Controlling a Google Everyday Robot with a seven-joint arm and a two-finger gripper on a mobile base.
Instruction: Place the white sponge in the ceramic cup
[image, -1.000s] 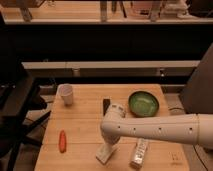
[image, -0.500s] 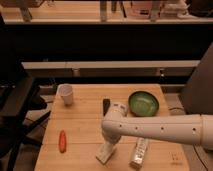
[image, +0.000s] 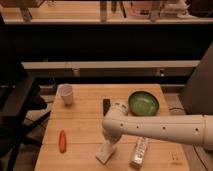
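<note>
Wooden table (image: 85, 117) fills the middle of the camera view, with dark shelving behind it. The white robot arm (image: 165, 127) comes in from the right edge, bends at an elbow near table centre and drops toward the front edge. A green bowl (image: 144, 102) sits at the back right, just behind the arm. A white tube (image: 139, 151) lies at the front right, close to the arm's lower link. The ceramic cup (image: 65, 94) stands upright at the back left, with nothing visible inside it. The white sponge (image: 103, 155) lies on the table at the front centre, well apart from the cup. An orange carrot-like item (image: 62, 141) lies front left, between the sponge and the cup's side of the table. A small dark object (image: 106, 106) pokes out behind the elbow; I cannot tell what it is.

The gripper (image: 106, 146) is down at the top end of the sponge, touching or nearly touching it. Open or clamped: cannot tell from this view.

Change over the last second is small. The arm holds almost the same pose over the sponge, and the sponge sits in the same spot, not lifted. My read is that the grasp is still being set and pickup is not confirmed. Lift and carry to the cup at back left are still to do.
</note>
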